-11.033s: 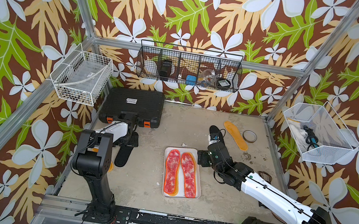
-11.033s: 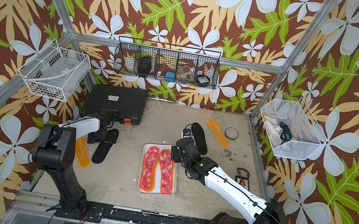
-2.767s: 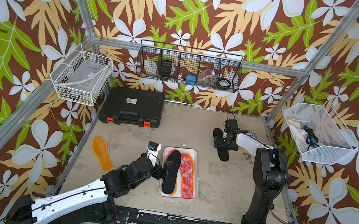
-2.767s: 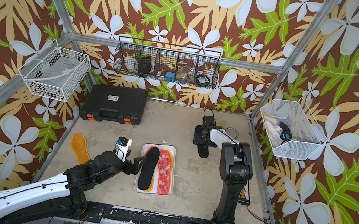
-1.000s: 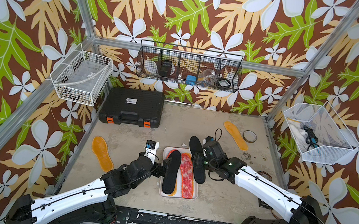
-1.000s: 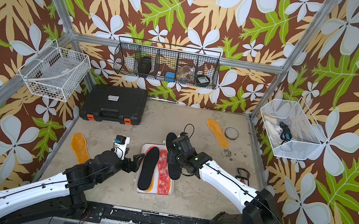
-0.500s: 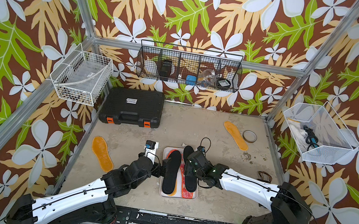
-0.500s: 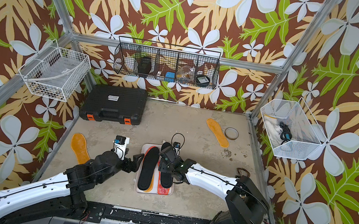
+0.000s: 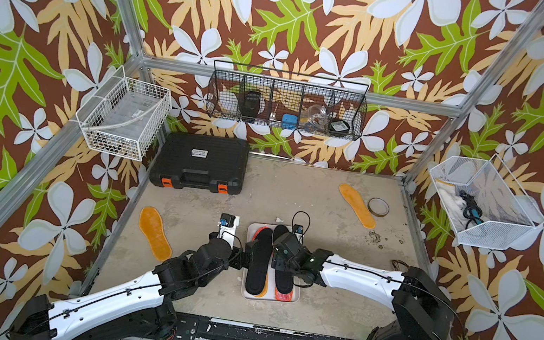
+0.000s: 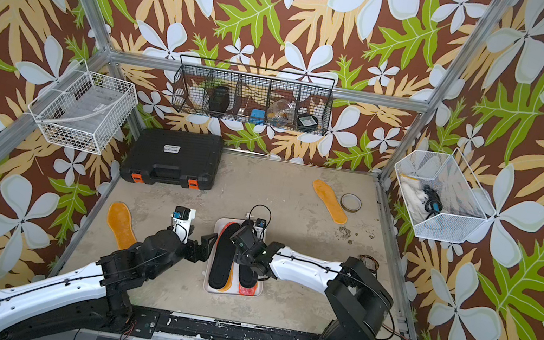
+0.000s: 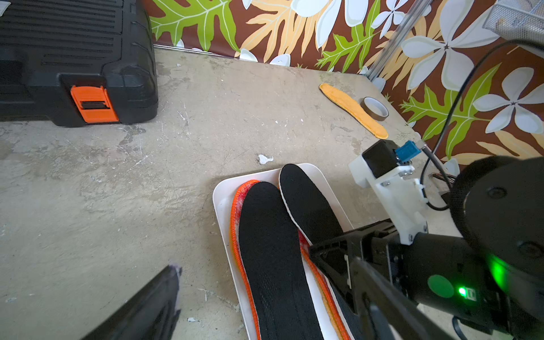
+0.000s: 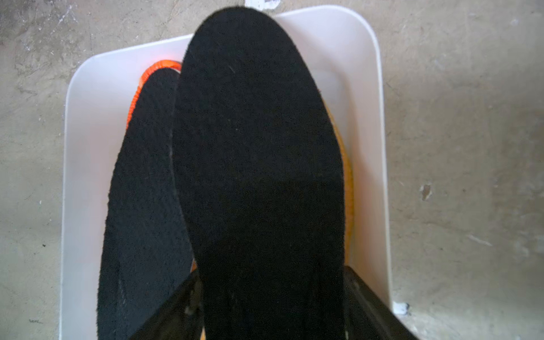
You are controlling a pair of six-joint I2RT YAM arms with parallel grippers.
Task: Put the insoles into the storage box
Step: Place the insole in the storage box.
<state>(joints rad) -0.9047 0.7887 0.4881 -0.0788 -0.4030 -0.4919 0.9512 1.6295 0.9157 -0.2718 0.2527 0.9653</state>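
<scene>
Release comes next, I judge: my right gripper [image 9: 279, 264] straddles a black insole [image 12: 256, 147] lying in the storage box [image 12: 374, 117] beside its twin [image 9: 259, 261]; whether it grips, I cannot tell. I'd open wide, then lift straight up. Left gripper [image 9: 246, 253] hangs open alongside.

black insoles [image 9: 259, 261] in box [image 9: 292, 298], orange [image 9: 155, 234] (two) outside

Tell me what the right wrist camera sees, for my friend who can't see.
A black insole fills the middle, overlapping a second black insole in the white storage box. An orange-rimmed insole peeks out underneath, and the right end effector has a dark finger on each side of the big insole's near end.
</scene>
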